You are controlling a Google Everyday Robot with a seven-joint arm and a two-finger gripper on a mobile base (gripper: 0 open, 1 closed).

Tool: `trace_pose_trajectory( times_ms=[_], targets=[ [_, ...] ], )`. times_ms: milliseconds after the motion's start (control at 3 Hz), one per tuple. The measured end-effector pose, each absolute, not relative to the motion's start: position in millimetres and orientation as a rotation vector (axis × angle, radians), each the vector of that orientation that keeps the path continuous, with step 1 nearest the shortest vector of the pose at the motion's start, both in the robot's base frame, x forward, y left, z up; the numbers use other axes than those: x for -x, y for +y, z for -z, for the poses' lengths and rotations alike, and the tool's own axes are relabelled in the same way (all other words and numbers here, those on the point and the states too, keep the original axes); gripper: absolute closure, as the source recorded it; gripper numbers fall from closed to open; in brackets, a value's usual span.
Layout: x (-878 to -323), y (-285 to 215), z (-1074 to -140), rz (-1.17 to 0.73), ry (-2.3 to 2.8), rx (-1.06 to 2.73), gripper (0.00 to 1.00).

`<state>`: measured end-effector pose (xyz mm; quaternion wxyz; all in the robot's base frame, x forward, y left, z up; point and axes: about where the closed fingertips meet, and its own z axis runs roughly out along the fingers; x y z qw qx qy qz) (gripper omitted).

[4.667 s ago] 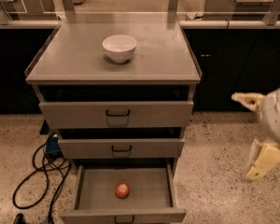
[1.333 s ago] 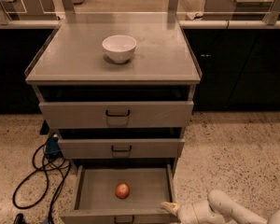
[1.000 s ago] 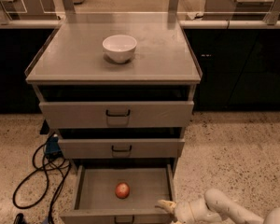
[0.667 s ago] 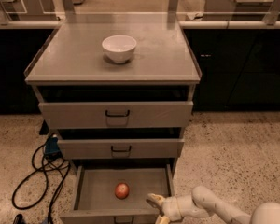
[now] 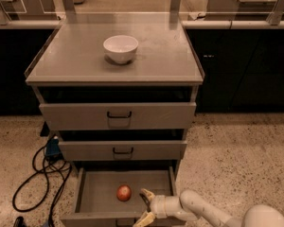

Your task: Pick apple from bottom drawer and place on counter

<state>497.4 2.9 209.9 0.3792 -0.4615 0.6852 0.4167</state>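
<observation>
Only one apple point(image 5: 124, 193) lies beside the spread end effector point(image 5: 145, 206)

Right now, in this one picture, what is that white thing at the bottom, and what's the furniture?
It is one picture, from a single camera looking down at the front of a three-drawer cabinet. The white jointed thing at the lower right is a robot arm; its gripper, with two tan fingers spread open, hangs over the open bottom drawer, just right of a small red apple lying in it. It holds nothing. A white bowl stands on the counter, the cabinet's top. Dark cables lie on the floor at the left.
</observation>
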Motion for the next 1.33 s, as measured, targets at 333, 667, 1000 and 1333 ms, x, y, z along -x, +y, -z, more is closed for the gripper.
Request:
trace_pose_trajectory(
  times_ms=[333, 667, 1000, 1333],
  targets=[
    [-497.4, 2.9, -209.9, -1.065, 1.750, 1.179, 0.00],
    [-510.5, 3.7, -222.9, -0.993, 1.755, 1.153, 0.00],
    [-540.7, 13.9, -271.7, -0.861, 1.730, 1.034, 0.00],
    [-556.2, 12.3, -270.2, -0.796, 1.755, 0.993, 0.00]
  ],
)
